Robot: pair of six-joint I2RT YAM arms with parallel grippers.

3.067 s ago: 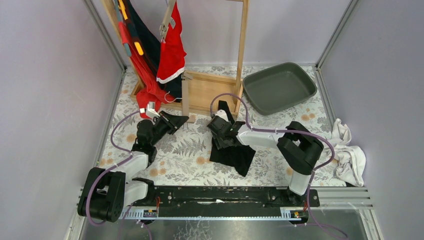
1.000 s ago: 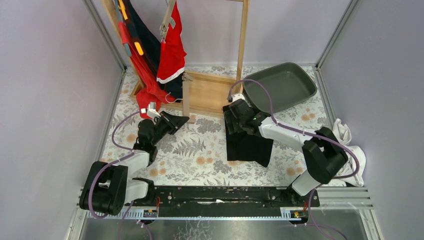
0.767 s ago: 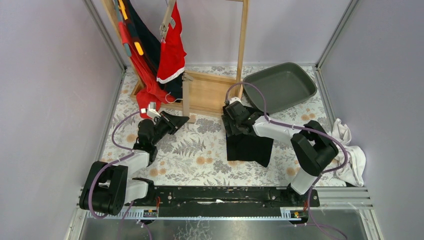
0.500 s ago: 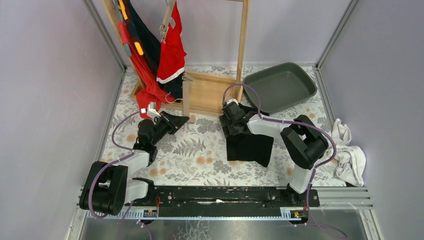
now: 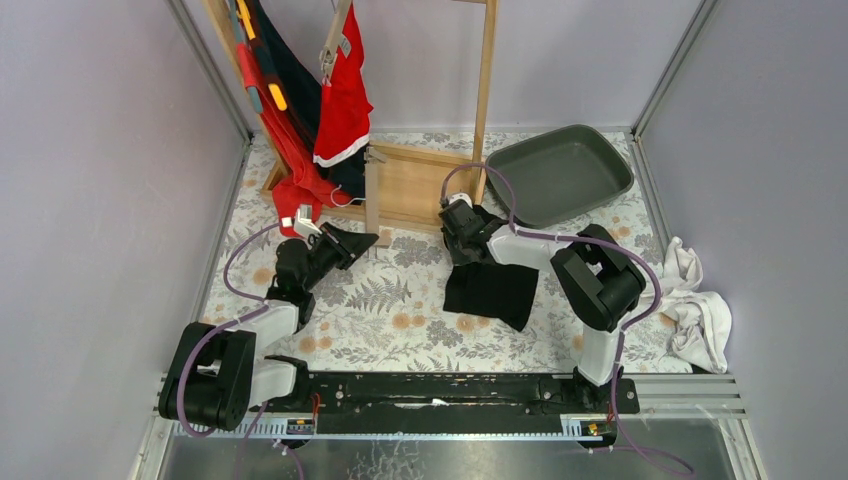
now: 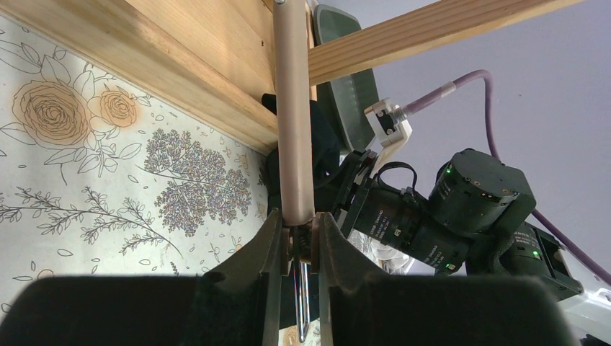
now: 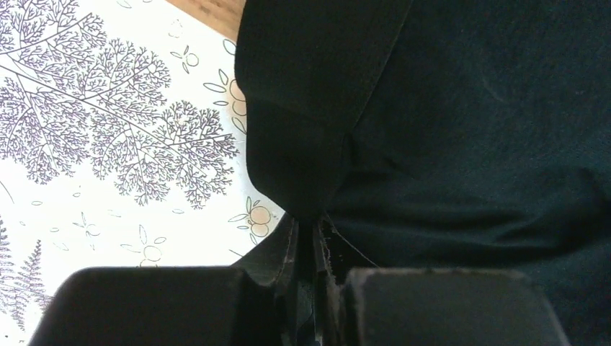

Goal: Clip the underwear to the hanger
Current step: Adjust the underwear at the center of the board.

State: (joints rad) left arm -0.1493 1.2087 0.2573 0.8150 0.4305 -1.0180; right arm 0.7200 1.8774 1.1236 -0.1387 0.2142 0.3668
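Observation:
The black underwear (image 5: 495, 290) lies on the floral table in front of the wooden rack; it fills most of the right wrist view (image 7: 468, 130). My right gripper (image 5: 461, 248) is shut on its upper left corner, and a fold of black cloth sits pinched between the jaws (image 7: 311, 238). The hanger is a beige bar (image 5: 371, 195) leaning out from the rack. My left gripper (image 5: 358, 238) is shut on its lower end (image 6: 294, 144), where a metal clip (image 6: 302, 303) sits between the fingers. The two grippers are a short gap apart.
A wooden rack base (image 5: 420, 185) stands behind both grippers, with red and dark garments (image 5: 340, 100) hanging above it. A grey tray (image 5: 560, 175) sits at the back right. White cloths (image 5: 700, 310) lie at the right edge. The right arm (image 6: 461, 209) shows in the left wrist view.
My right gripper slid left along the top of the underwear and shut on its upper left corner, dragging the cloth slightly left. The left arm has not moved.

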